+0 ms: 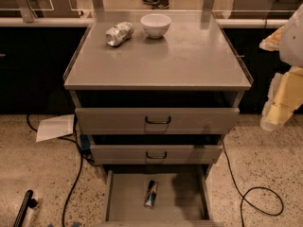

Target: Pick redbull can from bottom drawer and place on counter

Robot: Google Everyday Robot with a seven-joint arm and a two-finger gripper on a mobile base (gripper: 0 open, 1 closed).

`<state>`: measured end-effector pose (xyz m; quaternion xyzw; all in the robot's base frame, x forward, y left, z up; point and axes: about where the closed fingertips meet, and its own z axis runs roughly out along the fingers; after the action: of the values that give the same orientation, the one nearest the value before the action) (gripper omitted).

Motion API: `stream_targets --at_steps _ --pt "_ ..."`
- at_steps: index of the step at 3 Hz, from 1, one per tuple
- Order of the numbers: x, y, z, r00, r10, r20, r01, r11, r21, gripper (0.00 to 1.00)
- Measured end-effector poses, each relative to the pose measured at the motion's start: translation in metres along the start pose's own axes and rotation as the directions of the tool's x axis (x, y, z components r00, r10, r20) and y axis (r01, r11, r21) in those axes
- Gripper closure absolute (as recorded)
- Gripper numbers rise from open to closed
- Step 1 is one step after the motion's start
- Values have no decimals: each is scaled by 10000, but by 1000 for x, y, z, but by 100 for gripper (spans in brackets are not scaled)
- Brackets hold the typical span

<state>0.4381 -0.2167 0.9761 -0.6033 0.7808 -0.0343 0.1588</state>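
Lying on its side near the middle of the open bottom drawer [124, 198], the redbull can [151, 193] points front to back, clear of the drawer walls. The surface [189, 60] above carries a dented silver can [119, 33] and a white bowl [155, 25] just beside it, near the back edge. The claw [277, 112] hangs right of the cabinet, well apart from the redbull can; it is open.
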Motion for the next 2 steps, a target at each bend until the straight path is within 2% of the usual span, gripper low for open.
stream_targets --at_steps 1,2 --pt "0 0 0 10000 2 0 -2 10000 3 0" --pt "1 -5 -1 9985 535 121 -541 9965 637 0"
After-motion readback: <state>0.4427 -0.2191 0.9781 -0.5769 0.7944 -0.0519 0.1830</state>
